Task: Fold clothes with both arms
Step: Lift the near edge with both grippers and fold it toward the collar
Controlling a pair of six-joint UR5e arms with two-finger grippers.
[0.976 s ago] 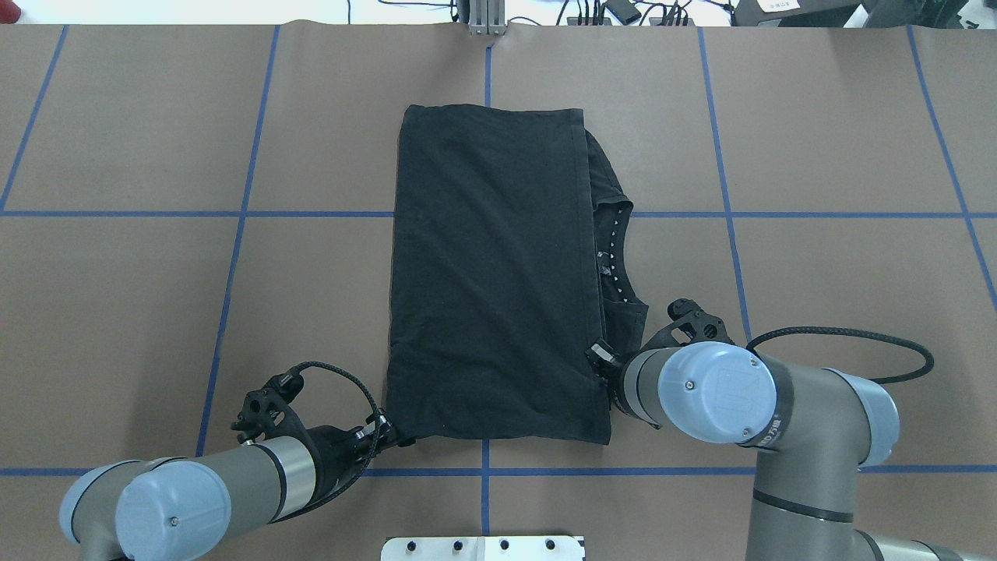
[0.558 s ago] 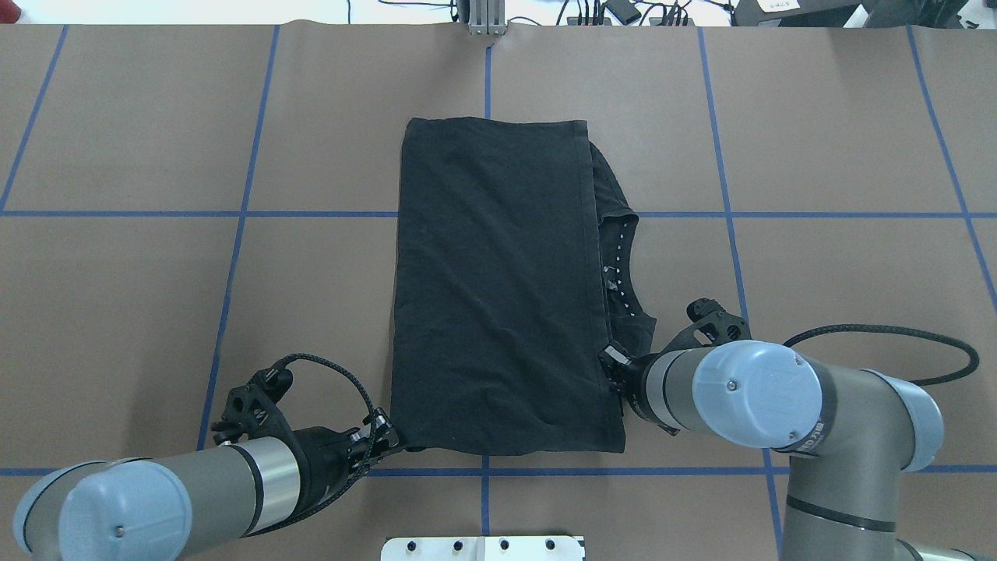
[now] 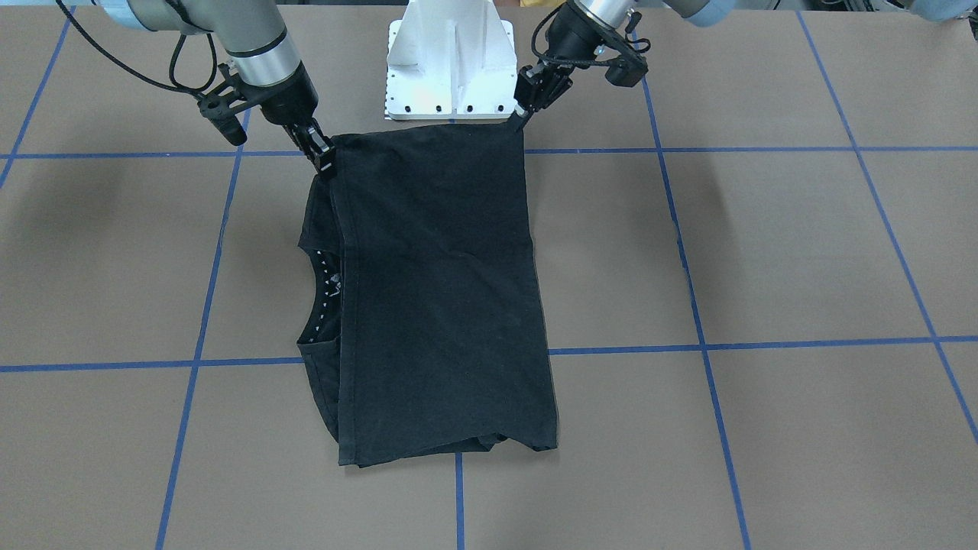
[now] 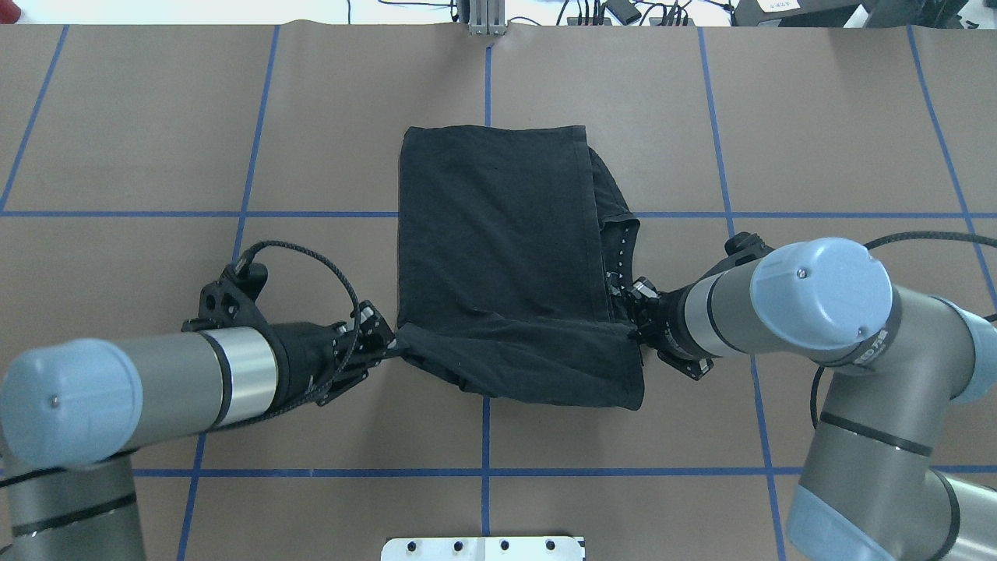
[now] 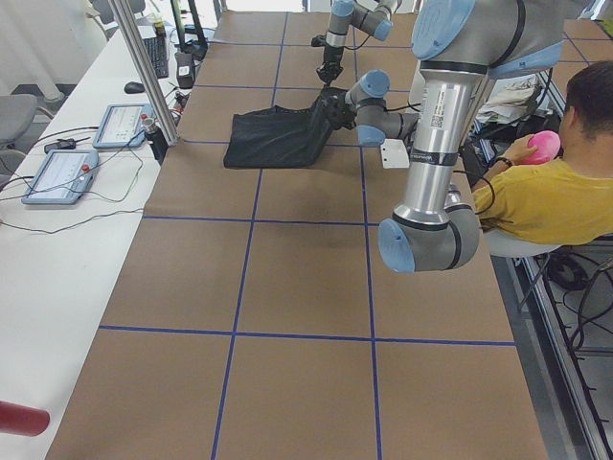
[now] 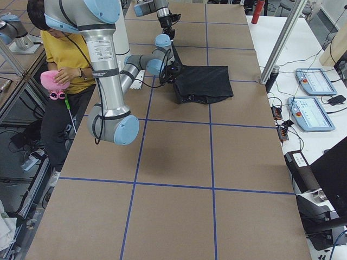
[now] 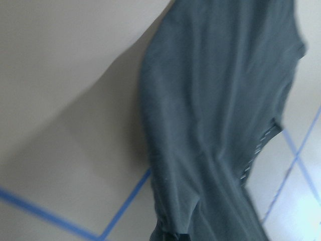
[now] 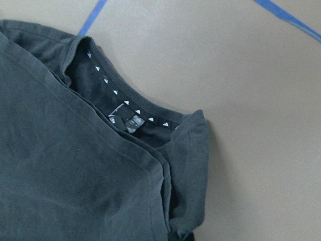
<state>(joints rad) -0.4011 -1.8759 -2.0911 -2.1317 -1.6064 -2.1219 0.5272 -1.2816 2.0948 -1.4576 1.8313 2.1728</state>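
The black T-shirt (image 4: 498,257) lies folded lengthwise at the table's middle, plain side up, with its collar (image 8: 125,113) and white triangle marks showing along its right edge. My left gripper (image 4: 392,348) is shut on the near left corner. My right gripper (image 4: 635,331) is shut on the right edge, a little beyond the near right corner. The near hem is raised off the table and sags between them. In the front-facing view the left gripper (image 3: 521,116) and right gripper (image 3: 326,164) pinch the same corner and side edge of the T-shirt (image 3: 435,290). The left wrist view is blurred but shows the T-shirt (image 7: 215,125) hanging.
The white bolted stand (image 3: 451,61) sits at the table's near edge between the arms. Blue tape lines (image 4: 485,70) grid the brown tabletop. A seated person in a yellow shirt (image 5: 546,196) is beside the robot. Control pendants (image 6: 314,81) and cables lie on the far side table.
Both grippers have lifted the near end and carried it away from the robot, toward the shirt's middle. The near hem now hangs in a fold, and the far edge has slid slightly nearer.
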